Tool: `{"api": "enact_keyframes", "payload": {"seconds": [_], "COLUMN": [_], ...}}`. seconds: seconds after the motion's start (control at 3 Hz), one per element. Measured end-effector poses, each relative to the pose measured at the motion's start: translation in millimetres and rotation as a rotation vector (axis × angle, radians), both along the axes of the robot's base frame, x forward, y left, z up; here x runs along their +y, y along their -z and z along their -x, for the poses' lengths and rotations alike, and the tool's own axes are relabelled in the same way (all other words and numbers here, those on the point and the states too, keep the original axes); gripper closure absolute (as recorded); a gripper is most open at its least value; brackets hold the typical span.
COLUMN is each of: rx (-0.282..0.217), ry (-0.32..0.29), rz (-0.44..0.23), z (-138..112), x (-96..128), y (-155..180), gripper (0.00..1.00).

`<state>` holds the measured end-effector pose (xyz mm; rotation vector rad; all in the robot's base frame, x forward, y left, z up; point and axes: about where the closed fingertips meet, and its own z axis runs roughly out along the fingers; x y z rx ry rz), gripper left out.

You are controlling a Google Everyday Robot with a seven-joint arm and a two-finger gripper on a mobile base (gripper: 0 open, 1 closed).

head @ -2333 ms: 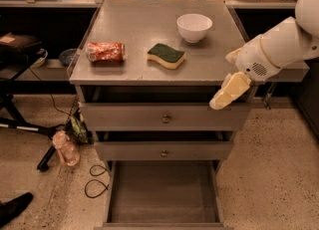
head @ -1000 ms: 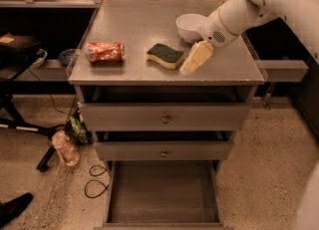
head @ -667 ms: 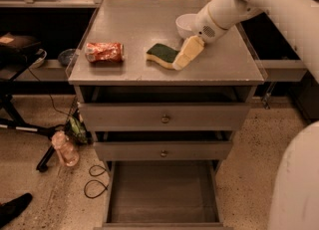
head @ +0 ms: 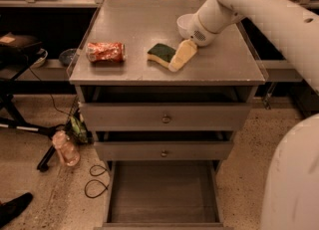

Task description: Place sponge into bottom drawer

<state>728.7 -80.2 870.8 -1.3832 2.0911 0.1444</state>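
The sponge (head: 160, 54), yellow with a dark green top, lies on the grey cabinet top (head: 149, 25) near its middle front. My gripper (head: 178, 60) reaches down from the upper right and sits at the sponge's right edge, covering part of it. The bottom drawer (head: 162, 194) is pulled out below, and its flat grey floor has nothing on it.
An orange-red drink can (head: 105, 52) lies left of the sponge. A white bowl (head: 185, 24) stands behind my wrist. Two partly open drawers with brass knobs (head: 166, 119) sit above the wide-open one. A bottle (head: 66, 148) and cables lie on the floor at left.
My arm has swung from the cabinet's right side over the top and leftward, and the gripper has come to the sponge's right edge.
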Motion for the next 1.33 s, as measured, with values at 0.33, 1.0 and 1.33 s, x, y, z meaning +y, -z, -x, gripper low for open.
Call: {"api": "enact_keyframes", "payload": {"seconds": [0.33, 1.0, 1.33], "rx": [0.001, 0.036, 0.047], "ry": [0.008, -0.018, -0.054], "rz": [0.008, -0.08, -0.127], "z": [-2, -1, -5], "x": [-1, 0, 15], "y": [7, 15, 17], "gripper": [0.0, 0.0, 0.0]}}
